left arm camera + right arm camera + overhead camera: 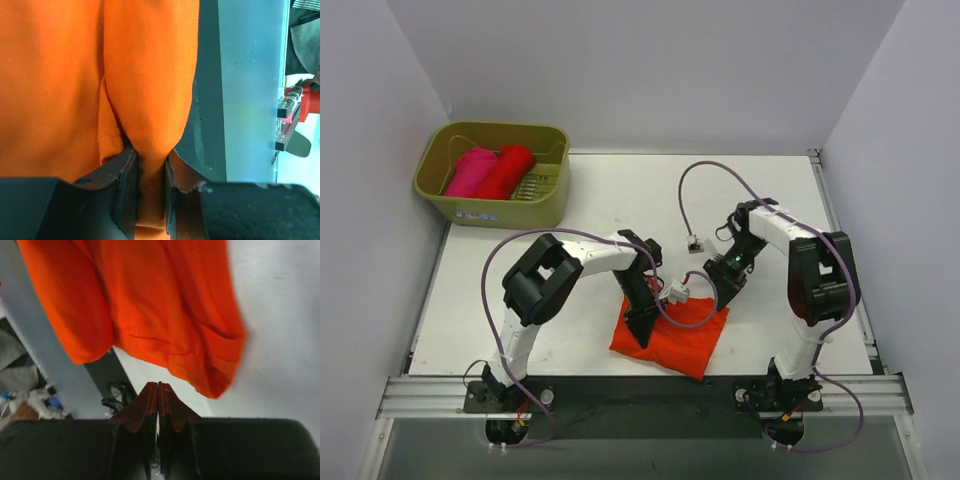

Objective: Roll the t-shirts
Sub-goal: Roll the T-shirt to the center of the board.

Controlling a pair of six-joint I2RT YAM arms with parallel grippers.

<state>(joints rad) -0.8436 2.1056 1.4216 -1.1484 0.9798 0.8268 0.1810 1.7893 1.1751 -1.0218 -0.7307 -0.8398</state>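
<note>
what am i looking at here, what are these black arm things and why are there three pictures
These are two robot arms bolted to the near edge of a white table. Each ends in a two-finger clamp called a gripper. The wide picture is taken from above and behind them. The other two come from small cameras on the wrists, so each shows its own fingers close up. An orange t-shirt lies on the table. The left gripper is pinching a fold of it. The right gripper is shut with nothing between its fingers, and the shirt is just ahead of it. At the far left corner, a green basket holds a pink t-shirt and a red t-shirt, both rolled up.
</note>
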